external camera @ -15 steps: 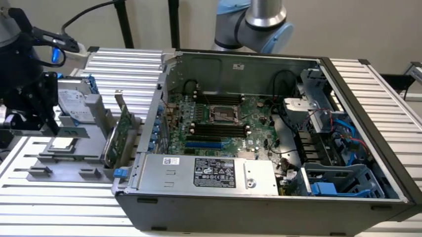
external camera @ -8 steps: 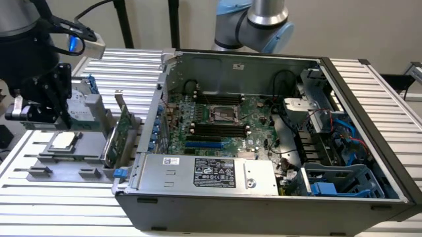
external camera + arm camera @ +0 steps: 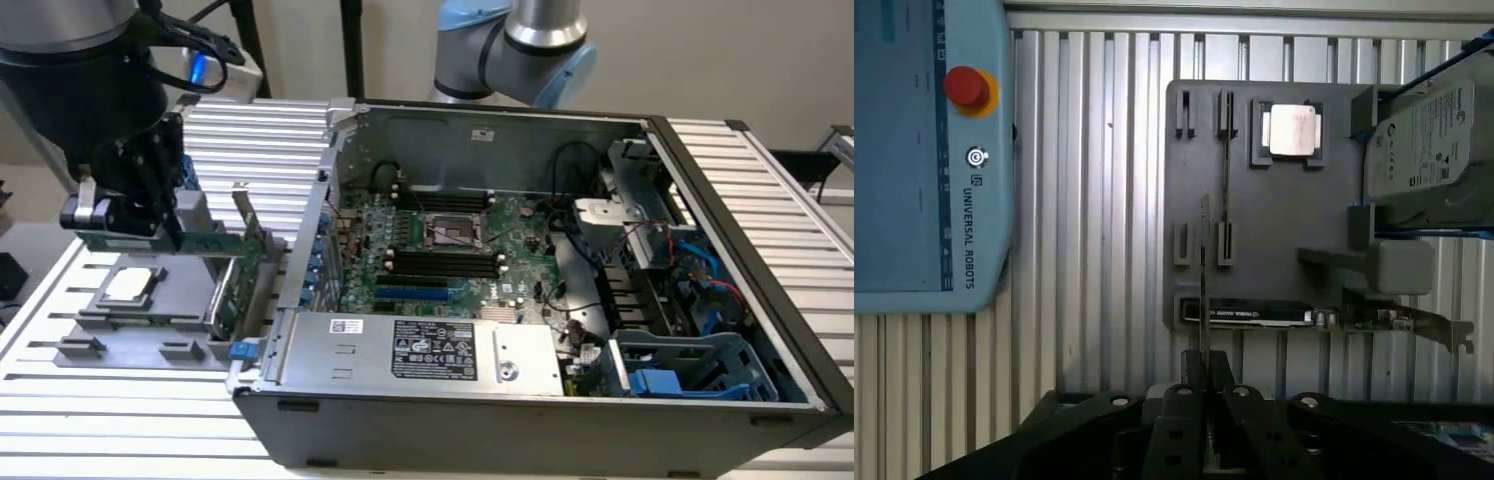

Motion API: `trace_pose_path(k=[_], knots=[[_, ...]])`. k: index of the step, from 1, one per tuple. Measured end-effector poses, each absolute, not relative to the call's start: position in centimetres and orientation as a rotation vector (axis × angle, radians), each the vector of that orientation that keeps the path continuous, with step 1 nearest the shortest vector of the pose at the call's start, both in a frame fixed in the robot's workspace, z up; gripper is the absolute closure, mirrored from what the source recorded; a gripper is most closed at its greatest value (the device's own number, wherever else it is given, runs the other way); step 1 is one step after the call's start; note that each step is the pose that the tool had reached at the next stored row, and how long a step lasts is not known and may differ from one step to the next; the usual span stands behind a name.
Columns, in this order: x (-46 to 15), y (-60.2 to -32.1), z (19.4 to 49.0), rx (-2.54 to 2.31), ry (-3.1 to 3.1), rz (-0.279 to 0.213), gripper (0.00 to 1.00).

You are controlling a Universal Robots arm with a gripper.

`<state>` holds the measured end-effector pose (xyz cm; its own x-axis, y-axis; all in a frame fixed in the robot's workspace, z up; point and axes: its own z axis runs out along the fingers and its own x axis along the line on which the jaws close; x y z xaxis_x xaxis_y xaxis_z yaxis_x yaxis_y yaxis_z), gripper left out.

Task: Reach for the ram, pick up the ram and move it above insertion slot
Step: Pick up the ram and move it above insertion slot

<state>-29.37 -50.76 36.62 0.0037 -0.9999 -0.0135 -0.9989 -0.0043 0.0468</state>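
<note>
One gripper (image 3: 1202,395), jaws narrowed edge-on around one ram (image 3: 1204,275), lifted clear above the grey holder tray (image 3: 1274,200). Below the gripper, the tray carries one square processor chip (image 3: 1291,130), one hard drive (image 3: 1429,150) and one expansion card (image 3: 1274,315). One blue pendant (image 3: 924,150) beside it, lettered "UNIVERSAL ROBOTS". One open computer case (image 3: 534,290) stands right beside the tray, motherboard inside.

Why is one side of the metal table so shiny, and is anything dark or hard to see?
Wrist view: light glares off the ribbed table and the silver chip; the end effector is a dark shape. Exterior view: the computer case is shadowy inside, and the arm looks nearly black.
</note>
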Motion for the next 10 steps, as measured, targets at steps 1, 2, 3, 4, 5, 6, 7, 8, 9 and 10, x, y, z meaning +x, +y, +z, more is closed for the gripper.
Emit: trace_pose_path(k=[1,2,3,4,5,6,7,8,9,10], knots=[[-28.9,-50.8,36.8,2.209,-2.2,-0.068,0.86],[-28.5,-50.8,37.0,2.21,-2.201,-0.069,0.86],[-28.0,-50.8,37.1,2.211,-2.202,-0.071,0.86],[-27.6,-50.8,37.3,2.211,-2.202,-0.072,0.86],[-27.2,-50.7,37.5,2.212,-2.203,-0.073,0.86],[-26.7,-50.7,37.7,2.213,-2.203,-0.075,0.86],[-26.3,-50.7,37.8,2.213,-2.204,-0.076,0.86],[-25.8,-50.7,38.0,2.214,-2.205,-0.078,0.86],[-25.4,-50.7,38.1,2.215,-2.206,-0.08,0.86],[-24.9,-50.7,38.3,2.216,-2.206,-0.082,0.86]])
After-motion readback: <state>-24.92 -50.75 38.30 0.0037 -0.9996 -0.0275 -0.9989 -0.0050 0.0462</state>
